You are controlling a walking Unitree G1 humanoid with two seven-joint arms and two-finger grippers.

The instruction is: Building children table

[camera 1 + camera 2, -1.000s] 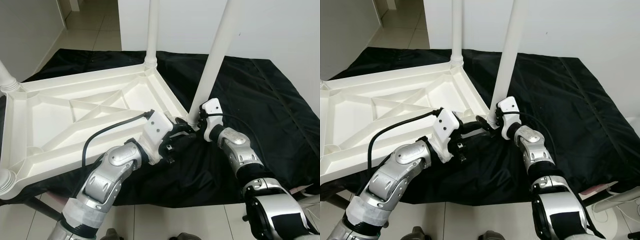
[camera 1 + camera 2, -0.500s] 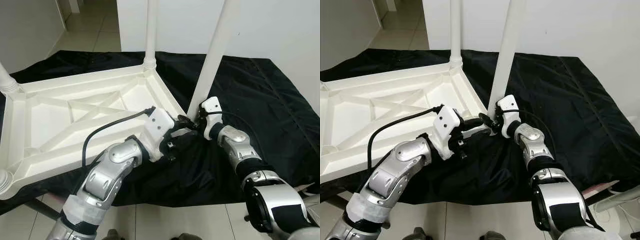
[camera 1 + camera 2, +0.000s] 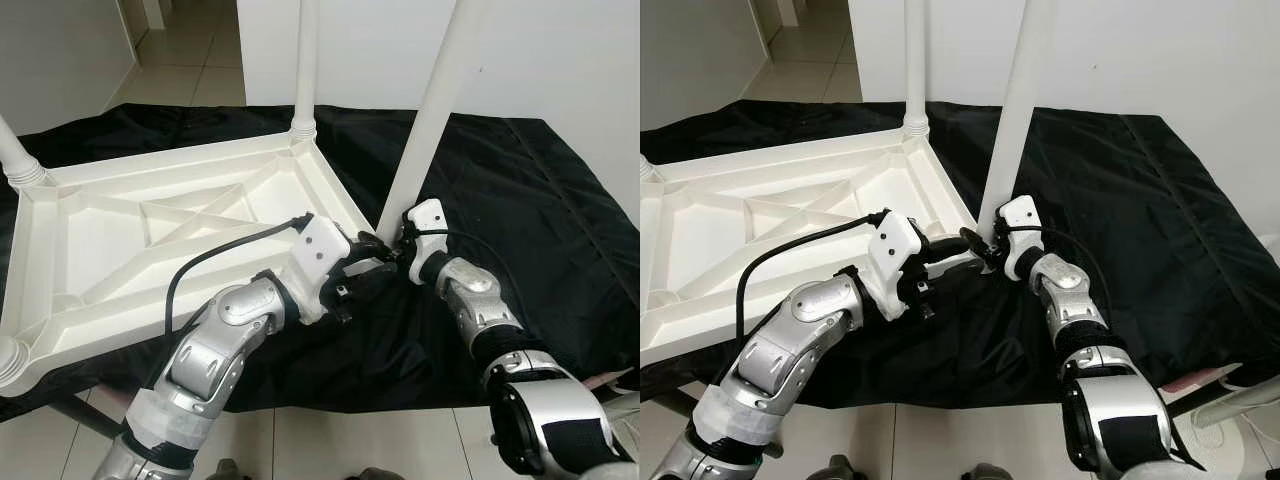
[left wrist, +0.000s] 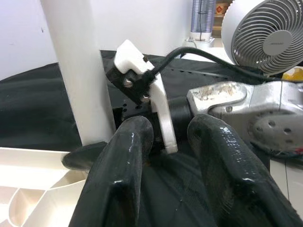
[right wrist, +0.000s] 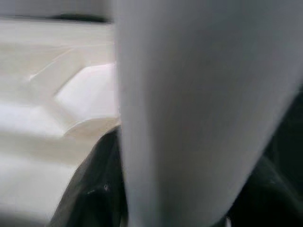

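A white children's table point(image 3: 120, 250) lies upside down on a black cloth, its legs pointing up. My right gripper point(image 3: 392, 244) is shut on the base of the near right leg point(image 3: 432, 120), at the table's corner socket. The right wrist view has that leg point(image 5: 189, 104) very close, with a black finger point(image 5: 94, 189) against it. My left gripper point(image 3: 366, 250) reaches in from the left to the same corner. Its fingers point(image 4: 120, 179) stand open with nothing between them, just short of the right wrist.
The black cloth point(image 3: 530, 200) covers a raised work table under and to the right of the children's table. Another upright leg point(image 3: 305, 60) stands at the far corner, and two more point(image 3: 15, 160) at the left. A white wall is close behind. A fan point(image 4: 265, 33) stands off to the right.
My left gripper has edged a little closer to the leg's base. The right gripper stays on the leg. The camera has shifted slightly.
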